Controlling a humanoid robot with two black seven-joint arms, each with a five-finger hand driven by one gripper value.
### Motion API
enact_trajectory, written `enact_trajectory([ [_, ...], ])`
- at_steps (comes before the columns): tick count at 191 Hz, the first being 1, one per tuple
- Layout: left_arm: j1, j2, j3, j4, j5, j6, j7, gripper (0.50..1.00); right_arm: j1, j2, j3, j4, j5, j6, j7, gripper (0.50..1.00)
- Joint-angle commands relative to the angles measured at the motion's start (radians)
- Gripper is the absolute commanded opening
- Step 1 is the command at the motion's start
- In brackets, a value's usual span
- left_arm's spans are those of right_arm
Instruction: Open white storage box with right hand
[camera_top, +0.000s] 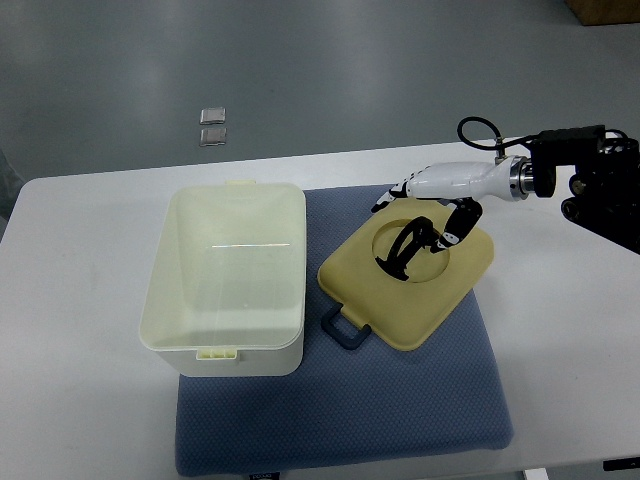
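One white storage box (224, 278) open on blue mat (400, 400); lid (410, 280) just right of box; right hand (425, 225) over lid, fingers spread, holding nothing.

Right hand (425, 215): glossy white shell over the palm and back, with slim black fingers (400, 255) whose segments carry white patches near the joints. A bright metal ring joins the wrist to a blocky black forearm housing (590, 175) — matte, angular, built of several stacked parts. One black cable (478, 127) loops out above the wrist and runs back into the housing.
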Motion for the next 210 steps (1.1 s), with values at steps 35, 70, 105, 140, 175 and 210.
enact_trajectory([
  [35, 0.0, 0.0, 0.0, 0.0, 0.0, 0.0, 0.0, 1.0, 0.032, -0.003, 0.08, 0.001, 0.131, 0.0, 0.002, 0.901],
  [70, 0.0, 0.0, 0.0, 0.0, 0.0, 0.0, 0.0, 1.0, -0.003, 0.008, 0.151, -0.008, 0.32, 0.003, -0.002, 0.901],
  [105, 0.0, 0.0, 0.0, 0.0, 0.0, 0.0, 0.0, 1.0, -0.061, 0.019, 0.177, -0.067, 0.745, 0.003, -0.005, 0.901],
  [140, 0.0, 0.0, 0.0, 0.0, 0.0, 0.0, 0.0, 1.0, -0.119, 0.031, 0.177, -0.15, 1.162, 0.0, -0.004, 0.901],
  [175, 0.0, 0.0, 0.0, 0.0, 0.0, 0.0, 0.0, 1.0, -0.192, 0.085, 0.177, -0.208, 1.354, -0.002, -0.01, 0.919],
  [210, 0.0, 0.0, 0.0, 0.0, 0.0, 0.0, 0.0, 1.0, -0.251, 0.126, 0.209, -0.24, 1.457, 0.006, -0.015, 0.921],
])
